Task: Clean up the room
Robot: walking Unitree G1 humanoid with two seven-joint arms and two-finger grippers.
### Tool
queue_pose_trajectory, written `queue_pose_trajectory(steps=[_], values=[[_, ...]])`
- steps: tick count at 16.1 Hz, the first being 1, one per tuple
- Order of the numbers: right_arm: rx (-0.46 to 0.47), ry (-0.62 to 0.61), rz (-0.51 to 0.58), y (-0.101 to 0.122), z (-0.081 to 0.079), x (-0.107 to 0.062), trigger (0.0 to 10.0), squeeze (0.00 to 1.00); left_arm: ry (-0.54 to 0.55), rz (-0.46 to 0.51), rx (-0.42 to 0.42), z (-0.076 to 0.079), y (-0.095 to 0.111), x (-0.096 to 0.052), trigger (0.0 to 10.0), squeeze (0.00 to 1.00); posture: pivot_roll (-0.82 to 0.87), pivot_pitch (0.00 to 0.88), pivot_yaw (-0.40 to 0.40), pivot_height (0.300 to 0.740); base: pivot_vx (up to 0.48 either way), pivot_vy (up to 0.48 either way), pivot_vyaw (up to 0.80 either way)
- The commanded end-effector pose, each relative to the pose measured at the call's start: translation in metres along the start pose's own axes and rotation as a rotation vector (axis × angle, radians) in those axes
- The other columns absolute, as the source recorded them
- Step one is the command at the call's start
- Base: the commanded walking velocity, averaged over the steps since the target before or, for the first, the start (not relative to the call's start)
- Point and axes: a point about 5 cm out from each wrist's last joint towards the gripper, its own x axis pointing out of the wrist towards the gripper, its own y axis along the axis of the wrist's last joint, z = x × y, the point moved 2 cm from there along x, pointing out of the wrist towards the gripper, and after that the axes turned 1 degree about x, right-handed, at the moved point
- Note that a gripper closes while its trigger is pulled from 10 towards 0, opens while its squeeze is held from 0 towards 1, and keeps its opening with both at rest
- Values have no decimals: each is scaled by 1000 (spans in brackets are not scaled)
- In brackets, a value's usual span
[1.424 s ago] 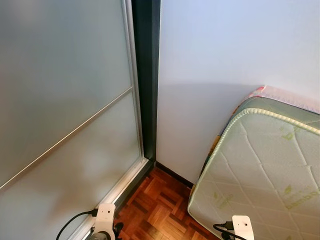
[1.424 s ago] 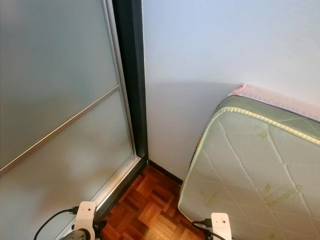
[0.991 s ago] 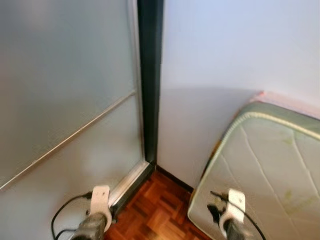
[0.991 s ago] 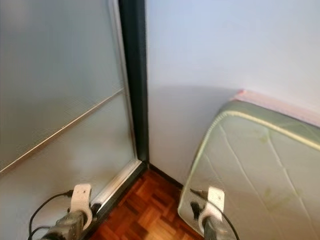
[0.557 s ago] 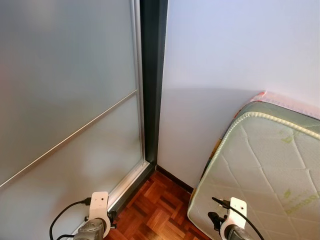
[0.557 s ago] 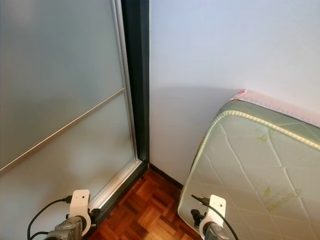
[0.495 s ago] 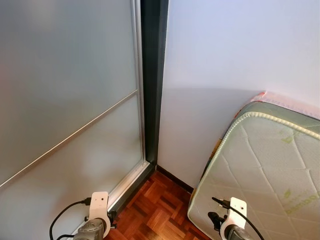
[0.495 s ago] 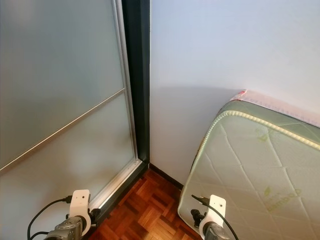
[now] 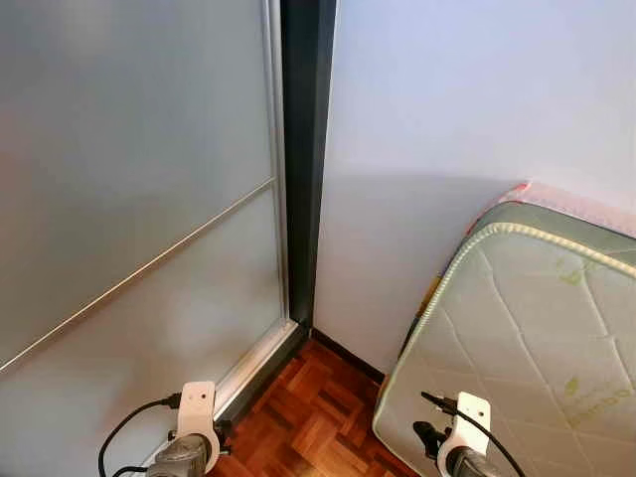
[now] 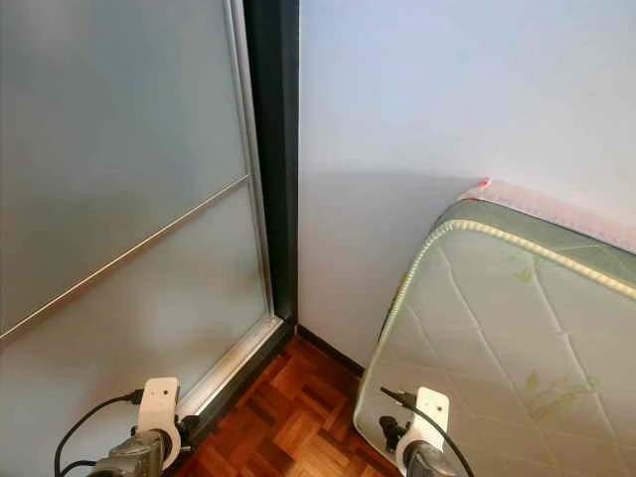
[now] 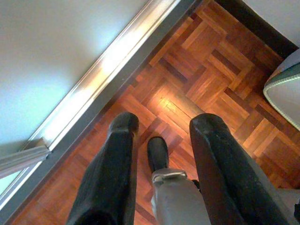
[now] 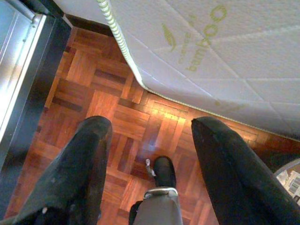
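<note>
Robot faces a room corner, landmark the dark door frame post point(image 9: 301, 169): frosted sliding panel point(image 9: 129, 199) to the robot's left of it, plain wall point(image 9: 447, 109) to its right, parquet floor point(image 9: 313, 417) at its base. A quilted mattress point(image 9: 527, 348) leans against the wall, to the right of the post and apart from it, its lower edge on the floor. Left gripper point(image 11: 161, 150) hangs low near the foot of the post over the floor beside the metal door track point(image 11: 108, 65), fingers spread, nothing between them. Right gripper point(image 12: 147, 150) hangs further right of the post, over the floor just beside the mattress edge, fingers also spread and empty. A small scrap can be seen here, below the right gripper; whether it is one of the task's things, and where those lie, cannot be told. Step in hand looks like searching or walking, not grasping. Next move likely calls for turning away from the post and wall to bring the rest of the room into sight, minding the mattress on the right and the panel on the left.
</note>
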Motion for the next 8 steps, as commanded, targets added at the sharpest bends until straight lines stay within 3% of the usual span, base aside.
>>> queue_pose_trajectory(steps=[1, 8], values=[[5, 0, 1, 2, 1, 0, 10000, 0, 0, -13, 0, 0, -2, 0, 10000, 0, 20, 0, -59, 740, 0, 0, 0], [6, 0, -1, 2, 2, 0, 10000, 0, -5, -10, 12, 1, -2, 0, 10000, 0, 26, 0, -61, 740, 0, 0, 0]])
